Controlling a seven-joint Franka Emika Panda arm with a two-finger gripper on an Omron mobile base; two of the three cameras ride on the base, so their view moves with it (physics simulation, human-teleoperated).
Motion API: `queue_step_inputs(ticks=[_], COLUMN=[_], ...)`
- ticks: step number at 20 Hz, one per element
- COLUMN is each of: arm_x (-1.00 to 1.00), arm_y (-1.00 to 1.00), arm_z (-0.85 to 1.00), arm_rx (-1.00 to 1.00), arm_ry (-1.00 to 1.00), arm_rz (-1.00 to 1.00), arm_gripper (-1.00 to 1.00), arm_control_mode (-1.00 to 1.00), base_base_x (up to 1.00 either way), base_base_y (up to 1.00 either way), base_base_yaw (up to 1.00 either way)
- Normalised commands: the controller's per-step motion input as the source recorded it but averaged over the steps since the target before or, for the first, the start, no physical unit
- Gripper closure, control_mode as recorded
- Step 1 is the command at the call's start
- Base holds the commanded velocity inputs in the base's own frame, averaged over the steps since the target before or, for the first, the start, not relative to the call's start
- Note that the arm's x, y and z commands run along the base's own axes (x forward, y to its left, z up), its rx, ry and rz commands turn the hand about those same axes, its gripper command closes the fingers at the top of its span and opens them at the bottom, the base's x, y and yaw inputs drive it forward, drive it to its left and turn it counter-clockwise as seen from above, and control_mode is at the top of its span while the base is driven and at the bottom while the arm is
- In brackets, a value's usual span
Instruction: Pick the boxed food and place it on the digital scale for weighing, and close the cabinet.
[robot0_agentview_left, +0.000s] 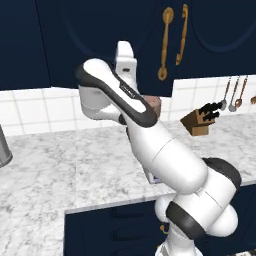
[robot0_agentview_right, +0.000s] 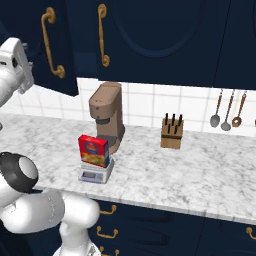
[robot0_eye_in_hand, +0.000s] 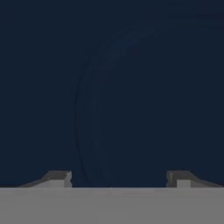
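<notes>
Right base view shows the boxed food (robot0_agentview_right: 93, 150) on the digital scale (robot0_agentview_right: 95, 173); hand view shows the gripper (robot0_eye_in_hand: 118, 179) spread, facing the cabinet (robot0_eye_in_hand: 112, 87).

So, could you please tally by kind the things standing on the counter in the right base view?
boxed food: 1, standing on the scale
digital scale: 1
coffee machine: 1
knife block: 1
Total: 4

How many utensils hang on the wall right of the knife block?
4, in a row on the tiles: one, next, next, last, all right of the knife block. More may hang beyond the picture's edge.
</notes>
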Motion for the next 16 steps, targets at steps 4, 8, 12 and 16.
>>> queue_step_inputs(ticks=[4, 8, 12, 16], arm_x=[0.69, 0.94, 1.00, 0.97], arm_y=[-0.77, -0.66, -0.64, -0.59], arm_z=[0.00, -0.10, -0.41, -0.44], arm_rx=[0.10, 0.06, 0.00, -0.02], arm_ry=[0.11, 0.00, -0.05, -0.29], arm_rz=[0.00, -0.01, -0.07, -0.19], arm_gripper=[-1.00, -1.00, -1.00, -1.00], arm_control_mode=[-1.00, -1.00, -1.00, -1.00], base_base_x=[0.00, 0.00, 0.00, 0.00], base_base_y=[0.00, 0.00, 0.00, 0.00], base_base_yaw=[0.00, 0.00, 0.00, 0.00])
